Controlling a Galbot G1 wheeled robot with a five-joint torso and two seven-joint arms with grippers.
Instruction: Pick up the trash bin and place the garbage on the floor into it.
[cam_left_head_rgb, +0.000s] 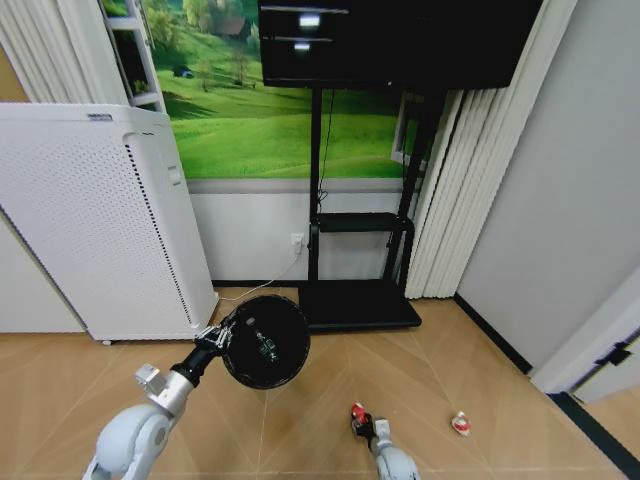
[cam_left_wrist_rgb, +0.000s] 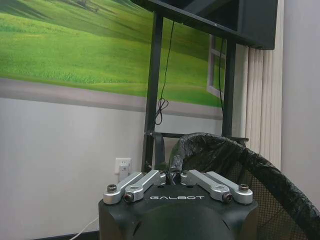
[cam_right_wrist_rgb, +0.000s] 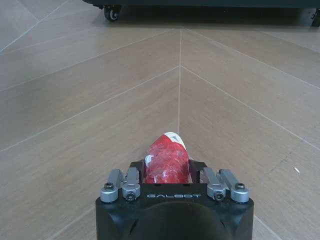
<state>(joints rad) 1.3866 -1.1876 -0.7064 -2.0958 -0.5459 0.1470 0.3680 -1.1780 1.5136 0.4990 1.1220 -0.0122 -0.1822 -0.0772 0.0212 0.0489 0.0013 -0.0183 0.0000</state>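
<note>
Wood floor (cam_right_wrist_rgb: 75, 100), red piece (cam_right_wrist_rgb: 166, 159) between right jaws

The bin (cam_left_head_rgb: 264, 342) hangs off the floor (cam_left_head_rgb: 480, 400) in the left hand (cam_left_head_rgb: 213, 338), right of the cabinet (cam_left_head_rgb: 100, 230) and before the stand (cam_left_head_rgb: 358, 300). The right hand (cam_left_head_rgb: 362, 424) holds a wrapper (cam_left_head_rgb: 357, 413) low to the floor, right of the bin. Another scrap (cam_left_head_rgb: 461, 424) lies further right.

the right gripper (cam_right_wrist_rgb: 167, 172) has its fingers closed around a crumpled red wrapper (cam_right_wrist_rgb: 166, 161) with small white patches, whose white-tipped end sticks out ahead of the fingers. beneath lies a wood-look tile floor (cam_right_wrist_rgb: 75, 100) with pale grout lines meeting in a chevron. at the far edge sits a dark stand base (cam_right_wrist_rgb: 210, 2), one caster wheel (cam_right_wrist_rgb: 111, 12) showing under it.
</note>
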